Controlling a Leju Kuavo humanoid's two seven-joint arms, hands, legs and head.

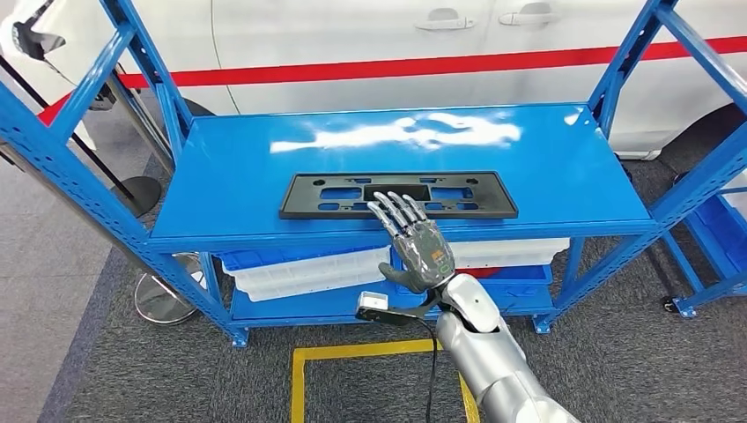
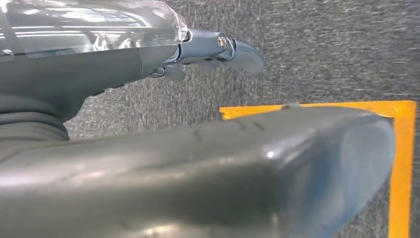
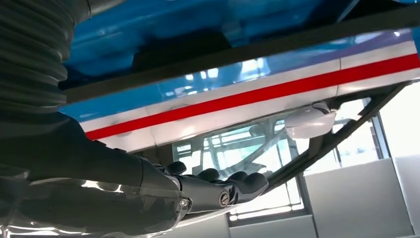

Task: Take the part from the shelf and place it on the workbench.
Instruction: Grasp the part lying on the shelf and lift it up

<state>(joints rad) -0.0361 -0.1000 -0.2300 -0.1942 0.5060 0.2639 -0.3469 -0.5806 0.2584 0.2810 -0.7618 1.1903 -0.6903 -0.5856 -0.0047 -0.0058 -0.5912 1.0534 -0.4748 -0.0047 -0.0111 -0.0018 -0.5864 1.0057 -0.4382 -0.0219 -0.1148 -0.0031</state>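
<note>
The robot's right hand (image 1: 419,243) is raised at the near edge of the blue shelf (image 1: 220,159), fingers straight and spread, holding nothing. Just past its fingertips the flat black part (image 1: 335,196) lies on the top shelf. The left hand (image 2: 148,59) hangs over grey carpet; its grip is unclear.

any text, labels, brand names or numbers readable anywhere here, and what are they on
No readable text in any view.
Right hand: small coloured marks on its back, too small and blurred to read as letters.
Black part on the blue shelf: cut-outs, no visible lettering.
White car with a red stripe behind the shelf: no badge, plate or writing in sight.
Yellow floor marking: a plain line, no words.
</note>
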